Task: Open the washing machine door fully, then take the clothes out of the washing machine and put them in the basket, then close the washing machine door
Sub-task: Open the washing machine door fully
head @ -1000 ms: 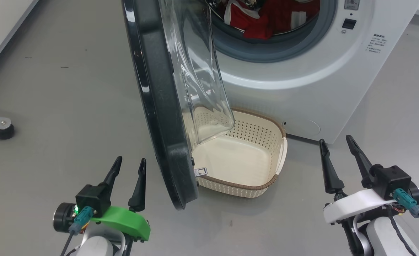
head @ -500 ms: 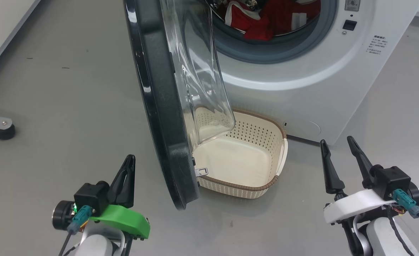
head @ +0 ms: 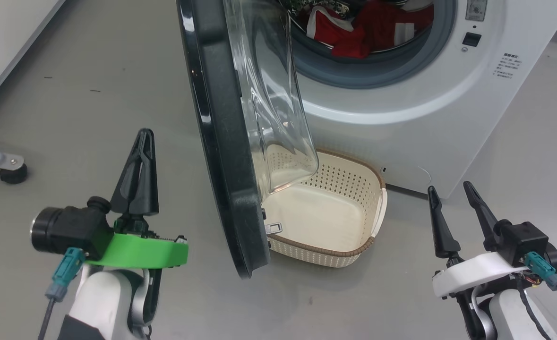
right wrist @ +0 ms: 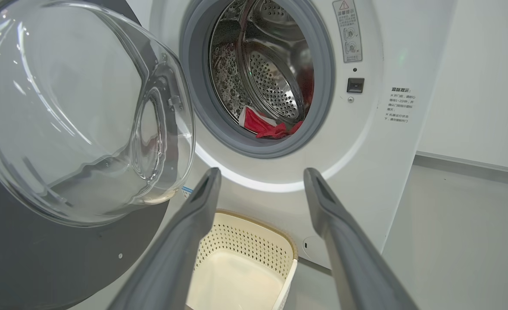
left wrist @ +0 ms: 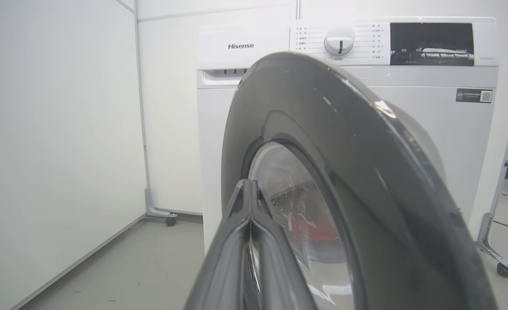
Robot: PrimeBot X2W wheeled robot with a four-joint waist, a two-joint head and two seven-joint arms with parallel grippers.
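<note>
The basket (head: pixel 349 252) is overhung by the half-open washing machine door (head: pixel 221 141); the left gripper (head: pixel 145 133) is pressed together, the right gripper (head: pixel 449 187) spread.

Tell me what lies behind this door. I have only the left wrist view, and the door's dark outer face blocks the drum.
Observer: The red clothes lie low inside the drum of the washing machine.
Operator: Report the basket.
Observer: The basket stands empty on the floor, close in front of the machine and below its opening.
Operator: Give me the right end effector.
Observer: The right end effector is open and holds nothing, off to the basket's right.
</note>
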